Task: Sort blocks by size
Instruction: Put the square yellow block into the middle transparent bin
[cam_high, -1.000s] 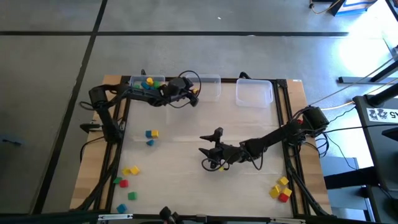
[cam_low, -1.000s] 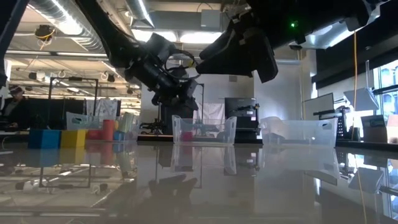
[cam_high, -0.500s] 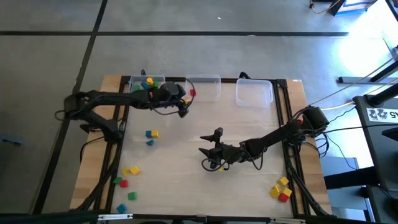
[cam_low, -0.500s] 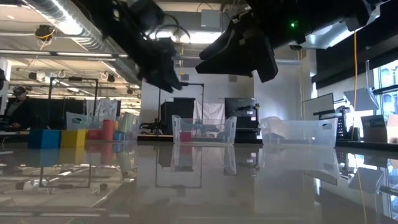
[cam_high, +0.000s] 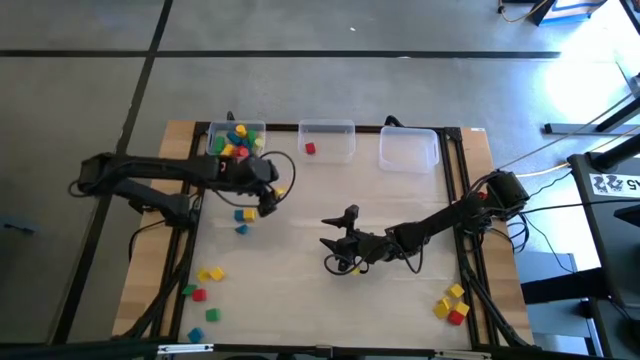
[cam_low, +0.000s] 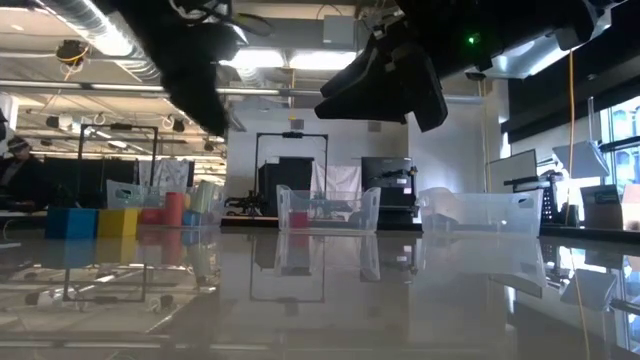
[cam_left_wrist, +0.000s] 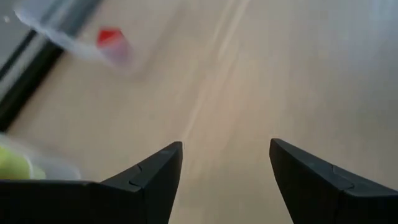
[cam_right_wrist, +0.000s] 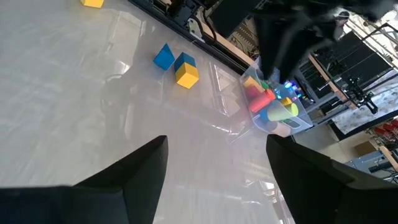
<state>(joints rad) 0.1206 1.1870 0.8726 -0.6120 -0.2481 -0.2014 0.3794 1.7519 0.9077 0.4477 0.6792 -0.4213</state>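
**Both grippers empty over the table, blocks scattered and partly binned**

Your left gripper (cam_high: 268, 197) hangs with its fingers spread wide and nothing between them, just beside the yellow and blue blocks (cam_high: 243, 215) on the table's left side. Your right gripper (cam_high: 335, 250) sits near the table's middle, fingers also apart and empty. Look at the far edge: the left bin (cam_high: 236, 139) holds a heap of mixed blocks, the middle bin (cam_high: 327, 139) holds one red block (cam_high: 310, 149), and the right bin (cam_high: 408, 149) shows none. More blocks lie at the near left corner (cam_high: 203, 290), and a yellow and red cluster (cam_high: 452, 304) sits near the right corner.
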